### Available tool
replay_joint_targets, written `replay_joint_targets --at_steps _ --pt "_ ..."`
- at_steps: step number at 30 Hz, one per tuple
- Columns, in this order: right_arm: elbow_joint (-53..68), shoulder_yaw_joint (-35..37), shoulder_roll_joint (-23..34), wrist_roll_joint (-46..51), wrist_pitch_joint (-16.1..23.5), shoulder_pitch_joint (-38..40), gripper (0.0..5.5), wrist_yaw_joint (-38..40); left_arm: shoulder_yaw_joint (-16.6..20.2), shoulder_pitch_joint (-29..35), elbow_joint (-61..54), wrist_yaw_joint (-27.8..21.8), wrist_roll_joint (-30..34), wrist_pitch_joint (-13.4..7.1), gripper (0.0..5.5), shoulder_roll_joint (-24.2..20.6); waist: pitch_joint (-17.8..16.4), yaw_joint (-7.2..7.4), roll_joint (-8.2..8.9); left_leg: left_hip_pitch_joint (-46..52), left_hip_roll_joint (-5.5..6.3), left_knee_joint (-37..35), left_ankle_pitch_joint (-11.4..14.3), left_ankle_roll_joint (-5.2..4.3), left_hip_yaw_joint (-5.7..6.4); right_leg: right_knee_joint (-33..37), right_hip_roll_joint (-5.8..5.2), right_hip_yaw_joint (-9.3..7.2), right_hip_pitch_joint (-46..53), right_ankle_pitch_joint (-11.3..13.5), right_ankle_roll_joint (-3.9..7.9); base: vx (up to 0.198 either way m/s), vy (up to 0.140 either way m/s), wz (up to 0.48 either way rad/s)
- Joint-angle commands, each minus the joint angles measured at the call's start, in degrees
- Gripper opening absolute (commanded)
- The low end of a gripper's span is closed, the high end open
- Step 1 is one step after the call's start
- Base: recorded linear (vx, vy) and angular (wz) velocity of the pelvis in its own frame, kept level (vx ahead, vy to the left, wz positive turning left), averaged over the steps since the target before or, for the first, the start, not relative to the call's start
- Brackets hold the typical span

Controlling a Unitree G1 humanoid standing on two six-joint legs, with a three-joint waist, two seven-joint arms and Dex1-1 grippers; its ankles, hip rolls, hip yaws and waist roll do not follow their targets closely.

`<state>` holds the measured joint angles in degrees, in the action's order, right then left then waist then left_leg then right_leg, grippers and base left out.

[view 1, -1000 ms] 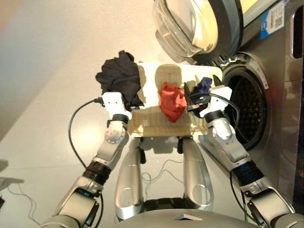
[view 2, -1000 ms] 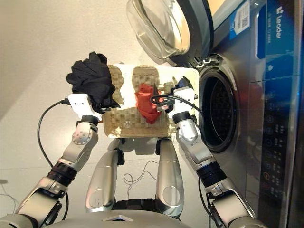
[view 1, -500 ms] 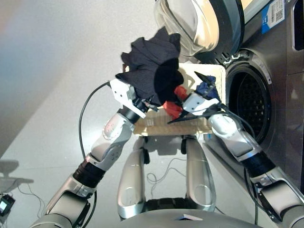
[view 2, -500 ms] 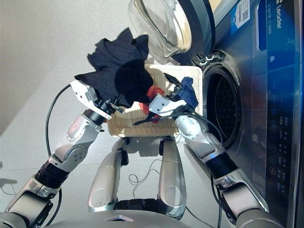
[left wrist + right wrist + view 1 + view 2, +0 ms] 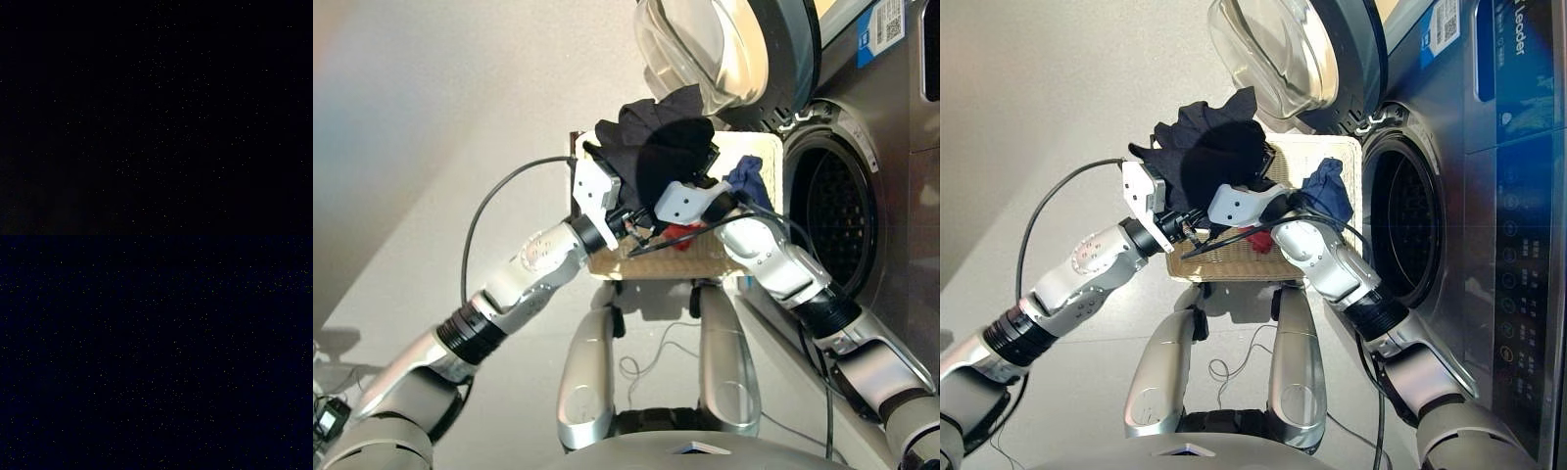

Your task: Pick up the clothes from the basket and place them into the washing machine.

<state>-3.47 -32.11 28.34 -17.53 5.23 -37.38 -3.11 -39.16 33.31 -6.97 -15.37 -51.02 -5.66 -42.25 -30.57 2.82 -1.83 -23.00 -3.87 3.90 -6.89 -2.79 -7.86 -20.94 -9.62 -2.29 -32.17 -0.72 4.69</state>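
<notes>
Pale floor beside the open washing machine (image 5: 862, 215): nothing loaded; black garment (image 5: 656, 157) lifted over the basket (image 5: 744, 157), red-orange one (image 5: 680, 235) left. Claw grips hidden, can't tell.

The black garment (image 5: 656, 157) and the navy garment (image 5: 745, 182) are soft, matt cloth, and the basket (image 5: 754, 149) is rough cream woven wicker. The washing machine (image 5: 1489, 196) has a smooth, satiny dark grey front, a perforated steel drum (image 5: 837, 211) and a glossy clear glass door (image 5: 705, 49). The floor (image 5: 431, 147) is smooth and pale.
</notes>
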Motion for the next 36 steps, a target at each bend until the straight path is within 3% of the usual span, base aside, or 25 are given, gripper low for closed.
replay_joint_targets --at_steps 1,5,6,7,8,15,16,18,19,20,29,36 --pt "7.47 -0.27 -2.89 4.21 5.19 -9.81 5.50 3.09 -5.16 2.09 -4.77 -4.21 -0.24 0.24 0.00 -3.70 0.78 0.95 0.91 -0.90 -0.34 4.77 2.77 -1.93 1.55 13.56 -3.01 2.44 6.10 8.92 5.17 0.000 0.000 0.000" --pt "8.34 -0.29 -2.48 5.21 5.49 -9.81 5.50 3.57 -5.72 3.00 -4.81 -4.02 -0.41 -0.16 0.00 -4.73 0.77 1.06 1.14 -1.05 -0.57 4.98 2.71 -2.03 1.41 13.37 -2.83 2.60 5.78 8.83 5.17 0.000 0.000 0.000" --pt "8.62 -0.36 -2.27 5.00 5.64 -9.66 4.62 3.60 -5.98 2.99 -4.73 -4.04 -0.28 -0.12 0.00 -4.64 0.77 1.07 1.17 -1.16 -0.62 5.08 2.71 -2.03 1.36 13.29 -2.77 2.60 5.67 8.80 5.18 0.000 0.000 0.000" --pt "8.85 -0.36 -2.02 4.93 5.72 -9.61 1.53 3.69 -6.16 3.01 -4.47 -4.01 -0.21 -0.09 0.00 -4.54 0.77 1.05 1.16 -1.23 -0.66 5.15 2.71 -2.05 1.34 13.27 -2.75 2.56 5.62 8.76 5.16 0.000 0.000 0.000" --pt "9.05 -0.32 -1.91 4.87 5.83 -9.49 0.00 3.91 -6.31 3.07 -4.36 -3.95 -0.20 -0.19 0.00 -4.41 0.77 1.05 1.15 -1.36 -0.72 5.23 2.69 -2.06 1.38 13.23 -2.74 2.55 5.56 8.73 5.17 0.000 0.000 0.000" --pt "9.66 -0.04 -1.03 3.96 6.58 -8.82 0.00 5.55 -6.90 3.41 -4.25 -3.59 -0.95 -0.20 0.00 -5.30 0.77 0.93 0.86 -1.44 -0.91 5.15 2.62 -2.17 1.33 13.06 -2.60 2.42 5.40 8.59 5.22 0.000 0.000 0.000" --pt "9.59 -0.10 -0.79 3.90 6.60 -8.73 0.00 5.76 -6.89 3.43 -4.25 -3.54 -1.02 -0.30 0.30 -5.38 0.77 0.92 0.84 -1.35 -0.92 5.09 2.61 -2.19 1.28 13.07 -2.55 2.47 5.40 8.60 5.24 0.000 0.000 0.000" --pt "9.79 -0.22 -0.40 3.62 6.78 -8.70 0.00 5.86 -6.86 3.22 -4.26 -3.46 -1.20 -0.38 2.80 -5.36 0.77 0.92 0.80 -1.33 -0.94 5.03 2.60 -2.19 1.25 13.02 -2.49 2.46 5.32 8.54 5.29 0.000 0.000 0.000" --pt "9.89 -0.22 -0.25 3.47 6.91 -8.74 0.00 6.04 -6.91 3.10 -4.27 -3.46 -1.29 -0.35 4.66 -5.25 0.77 0.89 0.79 -1.30 -0.92 4.97 2.59 -2.19 1.24 13.03 -2.45 2.49 5.33 8.53 5.33 0.000 0.000 0.000" --pt "9.94 -0.25 -0.16 3.50 7.03 -8.71 0.00 6.28 -6.97 2.89 -4.16 -3.40 -1.52 -0.41 5.50 -5.05 0.77 0.81 0.72 -1.28 -0.99 4.91 2.56 -2.18 1.21 12.97 -2.41 2.54 5.25 8.51 5.33 0.000 0.000 0.000" --pt "9.20 -0.56 0.36 3.90 7.46 -7.93 0.00 7.26 -7.28 2.73 -4.09 -3.29 -1.83 -0.72 5.50 -6.17 0.77 0.65 0.36 -1.39 -1.13 5.01 2.58 -2.24 1.01 12.87 -2.34 2.64 5.04 8.41 5.35 0.000 0.000 0.000" --pt "4.41 2.20 -2.76 7.42 7.18 -1.56 0.00 10.44 -6.46 2.00 -4.25 -2.55 -1.81 -1.34 5.50 -7.16 0.77 0.70 -0.27 -1.66 -1.05 5.03 2.51 -2.28 0.98 12.78 -2.41 2.43 4.99 8.29 5.43 0.000 0.000 0.000"
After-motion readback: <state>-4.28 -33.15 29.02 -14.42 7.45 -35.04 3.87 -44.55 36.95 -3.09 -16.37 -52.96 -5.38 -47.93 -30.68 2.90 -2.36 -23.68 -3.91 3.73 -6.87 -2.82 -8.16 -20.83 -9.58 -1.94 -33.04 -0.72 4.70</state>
